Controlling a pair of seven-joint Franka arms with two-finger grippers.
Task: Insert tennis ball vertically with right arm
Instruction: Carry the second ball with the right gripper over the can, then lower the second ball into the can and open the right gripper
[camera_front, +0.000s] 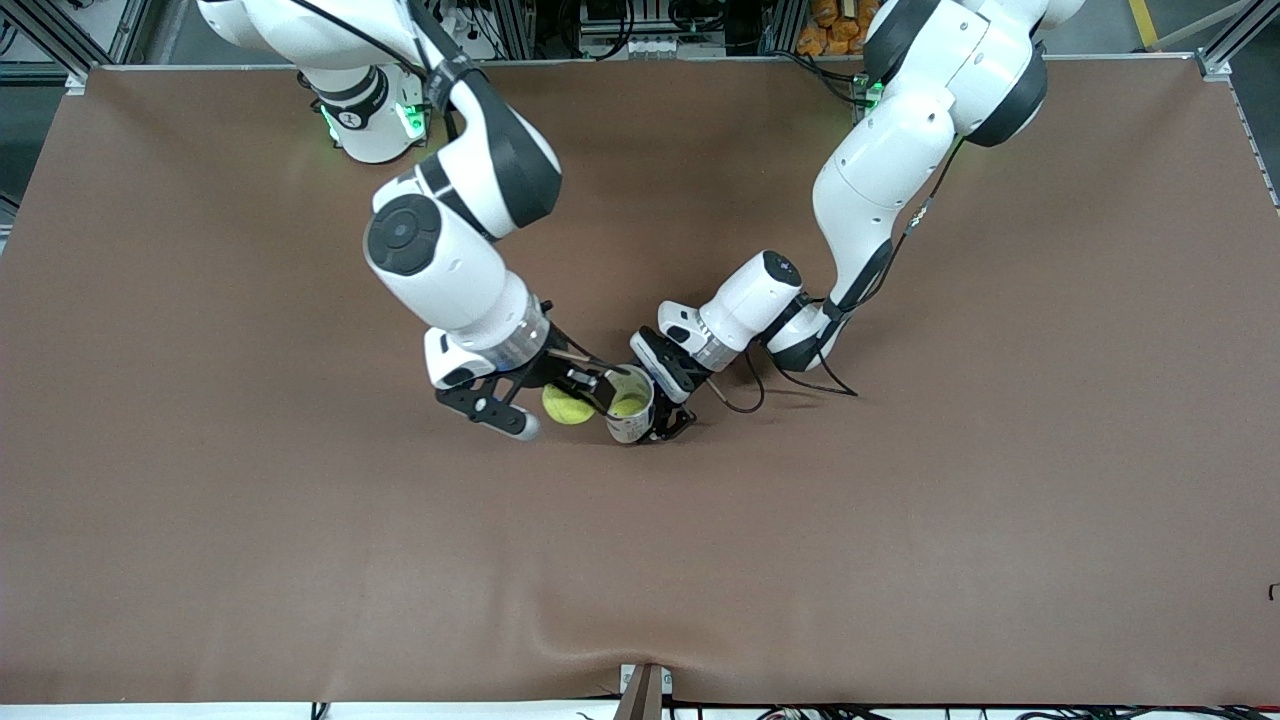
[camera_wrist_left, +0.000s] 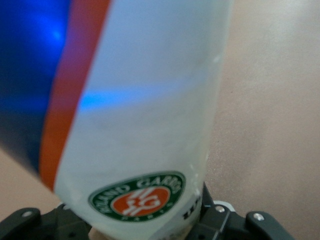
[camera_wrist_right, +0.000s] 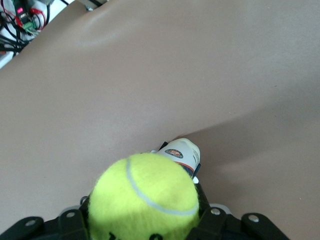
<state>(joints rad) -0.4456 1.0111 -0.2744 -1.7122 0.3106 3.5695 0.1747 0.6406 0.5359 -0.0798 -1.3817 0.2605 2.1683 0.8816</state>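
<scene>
My right gripper (camera_front: 566, 403) is shut on a yellow-green tennis ball (camera_front: 566, 405), which fills the space between its fingers in the right wrist view (camera_wrist_right: 145, 200). The ball hangs just beside the rim of a white tennis ball can (camera_front: 632, 416), toward the right arm's end of the table. The can stands upright near the middle of the table. My left gripper (camera_front: 652, 402) is shut on its side. Yellow-green shows inside the can's open top. In the left wrist view the can (camera_wrist_left: 145, 110) is white with a blue and orange band and a round logo. It (camera_wrist_right: 183, 152) also shows just past the ball in the right wrist view.
A brown mat (camera_front: 900, 520) covers the whole table, with a wrinkle near the front edge (camera_front: 560, 640). A loose black cable (camera_front: 800, 385) from the left arm trails on the mat beside its wrist. Both arms lean in over the table's middle.
</scene>
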